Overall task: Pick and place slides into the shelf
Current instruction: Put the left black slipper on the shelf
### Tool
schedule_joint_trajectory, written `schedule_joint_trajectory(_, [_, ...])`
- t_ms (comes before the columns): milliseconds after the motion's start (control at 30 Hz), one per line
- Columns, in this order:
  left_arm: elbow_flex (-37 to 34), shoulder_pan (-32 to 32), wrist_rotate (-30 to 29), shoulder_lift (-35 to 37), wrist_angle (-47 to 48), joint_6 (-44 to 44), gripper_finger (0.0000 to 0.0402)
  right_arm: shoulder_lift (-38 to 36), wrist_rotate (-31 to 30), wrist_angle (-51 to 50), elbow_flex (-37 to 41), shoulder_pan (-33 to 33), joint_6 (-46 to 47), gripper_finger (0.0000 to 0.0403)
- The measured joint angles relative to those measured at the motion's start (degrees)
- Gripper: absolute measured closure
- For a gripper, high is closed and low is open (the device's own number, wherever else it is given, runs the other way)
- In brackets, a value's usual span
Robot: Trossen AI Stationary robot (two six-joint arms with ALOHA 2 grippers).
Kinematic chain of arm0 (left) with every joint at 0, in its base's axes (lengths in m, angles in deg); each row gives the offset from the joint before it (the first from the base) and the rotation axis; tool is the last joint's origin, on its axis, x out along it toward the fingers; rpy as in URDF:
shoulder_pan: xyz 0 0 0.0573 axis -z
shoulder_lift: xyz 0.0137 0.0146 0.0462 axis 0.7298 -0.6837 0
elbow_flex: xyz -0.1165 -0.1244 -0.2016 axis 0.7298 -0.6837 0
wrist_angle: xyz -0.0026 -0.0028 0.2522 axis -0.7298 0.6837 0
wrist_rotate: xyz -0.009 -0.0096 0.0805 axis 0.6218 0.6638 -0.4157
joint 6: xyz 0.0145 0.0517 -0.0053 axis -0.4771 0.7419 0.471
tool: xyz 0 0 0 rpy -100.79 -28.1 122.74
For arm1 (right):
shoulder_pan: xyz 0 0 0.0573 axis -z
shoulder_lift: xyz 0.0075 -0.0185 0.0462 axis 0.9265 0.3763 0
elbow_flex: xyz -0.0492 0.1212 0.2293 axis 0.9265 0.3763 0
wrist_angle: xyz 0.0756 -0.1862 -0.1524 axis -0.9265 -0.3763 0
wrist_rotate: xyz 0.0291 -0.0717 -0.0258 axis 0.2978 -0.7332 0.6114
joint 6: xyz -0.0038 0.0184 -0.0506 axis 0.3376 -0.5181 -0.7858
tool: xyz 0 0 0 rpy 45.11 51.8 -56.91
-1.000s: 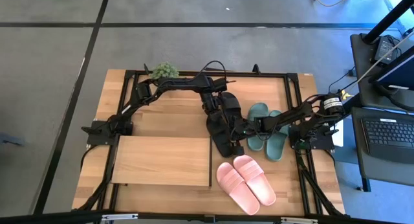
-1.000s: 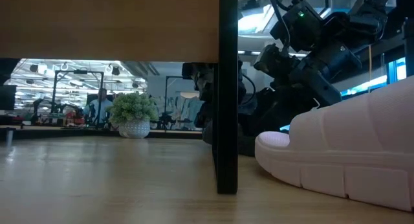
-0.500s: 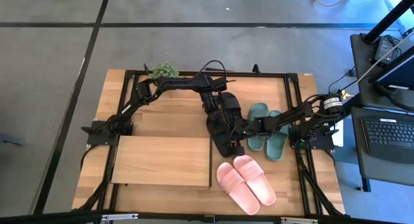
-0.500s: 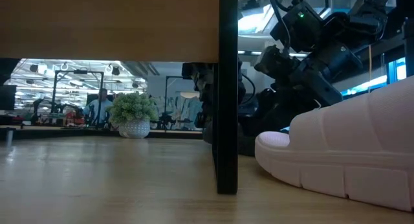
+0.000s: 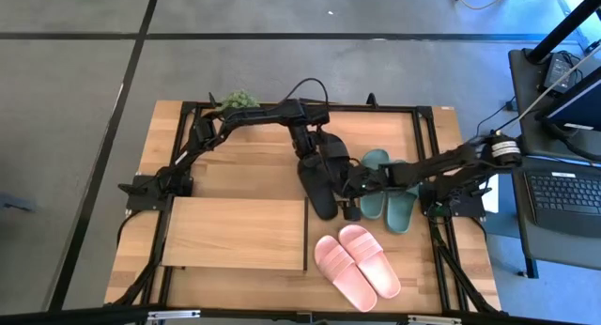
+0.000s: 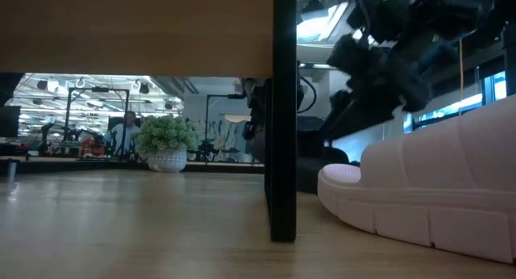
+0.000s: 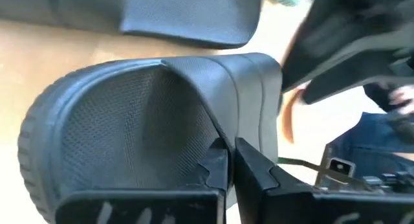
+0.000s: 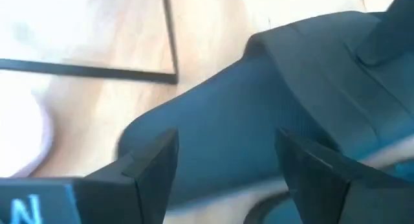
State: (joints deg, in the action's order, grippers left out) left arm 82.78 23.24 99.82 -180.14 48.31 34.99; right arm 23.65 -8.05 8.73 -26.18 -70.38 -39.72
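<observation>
Two black slides lie right of the shelf's top board (image 5: 235, 233). One slide (image 5: 320, 195) is beside the board's right end and the other (image 5: 337, 156) is just beyond it. My left gripper (image 5: 317, 170) is shut on the nearer black slide (image 7: 129, 127). My right gripper (image 5: 350, 192) is open beside it, with the slide's dark body (image 8: 259, 101) ahead of the fingers. I cannot tell whether it touches the slide. The green pair (image 5: 387, 189) lies flat further right. The pink pair (image 5: 357, 259) lies flat near the front. My left gripper pinches the edge of the black slide's wide strap (image 7: 217, 130) between its two fingers, which lie close together. The fingers come from above, slanting down. The textured footbed (image 7: 110, 133) faces the wrist camera, so the slide is tilted. I cannot tell whether it is clear of the table.
A small potted plant (image 5: 239, 100) stands at the far edge. In the low view the shelf's black divider (image 6: 282, 110) stands in front of the arms, with a pink slide (image 6: 435, 190) close on its right. A black frame runs around the tabletop.
My left arm has risen and drawn a little toward the far edge. The black slide beside the shelf now shows narrower from above. In the low view both arms stand higher than before.
</observation>
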Motion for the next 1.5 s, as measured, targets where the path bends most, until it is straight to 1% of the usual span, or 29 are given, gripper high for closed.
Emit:
schedule_joint_trajectory(67, [0.5,-0.2,-0.7,0.0,0.9,0.4,0.0399,-2.9,-1.0,-3.0,0.0,-0.4,0.2,0.0147])
schedule_joint_trajectory(167, [3.1,-0.4,-1.6,0.0,3.8,2.1,0.0399,-7.0,-6.2,-7.8,0.0,-1.1,1.3,0.0147])
schedule_joint_trajectory(233, [5.6,-0.5,-5.2,0.0,6.0,3.0,0.0399,-9.2,-8.3,-10.3,0.0,-1.7,2.1,0.0147])
schedule_joint_trajectory(333, [9.8,-1.0,-11.3,0.0,8.4,3.2,0.0400,-11.3,-8.6,-11.6,0.0,-2.5,3.5,0.0147])
schedule_joint_trajectory(467, [17.9,-1.7,-13.5,-0.1,14.1,4.5,0.0400,-11.9,-8.5,-12.1,0.0,-3.3,4.4,0.0147])
schedule_joint_trajectory(500, [20.2,-1.8,-15.2,-0.1,16.0,4.6,0.0400,-11.9,-8.5,-12.2,0.0,-3.3,4.4,0.0147])
schedule_joint_trajectory(567, [24.9,-2.0,-21.3,-0.1,20.1,4.7,0.0400,-11.8,-8.5,-12.2,0.0,-3.4,4.6,0.0147])
schedule_joint_trajectory(600, [25.0,-2.2,-24.8,0.7,20.5,4.5,0.0400,-11.8,-8.5,-12.2,0.0,-3.4,4.7,0.0147])
schedule_joint_trajectory(633, [23.1,-2.4,-27.9,2.6,19.1,4.2,0.0400,-11.8,-8.5,-12.2,0.0,-3.4,4.7,0.0147])
schedule_joint_trajectory(733, [22.3,-3.3,-32.0,6.5,20.8,3.8,0.0400,-11.8,-8.5,-12.0,0.0,-3.3,4.5,0.0147])
schedule_joint_trajectory(800, [22.3,-4.1,-31.9,9.1,22.3,3.5,0.0400,-11.8,-9.1,-12.0,0.0,-3.3,4.5,0.0147])
schedule_joint_trajectory(933, [22.3,-4.2,-30.5,14.6,22.4,3.2,0.0400,-11.8,-9.7,-11.9,0.0,-3.3,4.6,0.0147])
schedule_joint_trajectory(1033, [22.3,-4.7,-29.0,19.3,26.0,3.2,0.0400,-11.8,-9.7,-11.9,0.0,-3.3,5.2,0.0147])
schedule_joint_trajectory(1100, [22.3,-5.4,-28.1,22.4,29.9,3.4,0.0400,-11.8,-9.8,-11.9,0.0,-3.3,5.9,0.0147])
schedule_joint_trajectory(1167, [22.1,-5.6,-27.8,25.6,30.4,4.1,0.0400,-11.8,-9.8,-11.9,0.0,-3.3,6.1,0.0147])
schedule_joint_trajectory(1333, [21.5,-5.4,-18.9,34.7,30.2,4.1,0.0400,-11.8,-9.8,-11.8,0.0,-3.3,6.2,0.0147])
schedule_joint_trajectory(1400, [21.3,-5.2,-18.0,37.4,30.2,2.8,0.0400,-11.8,-9.8,-11.7,0.0,-3.3,6.1,0.0147])
schedule_joint_trajectory(1500, [21.3,-3.5,-18.3,40.4,30.1,2.5,0.0400,-11.8,-9.8,-11.3,0.0,-3.3,6.1,0.0147])
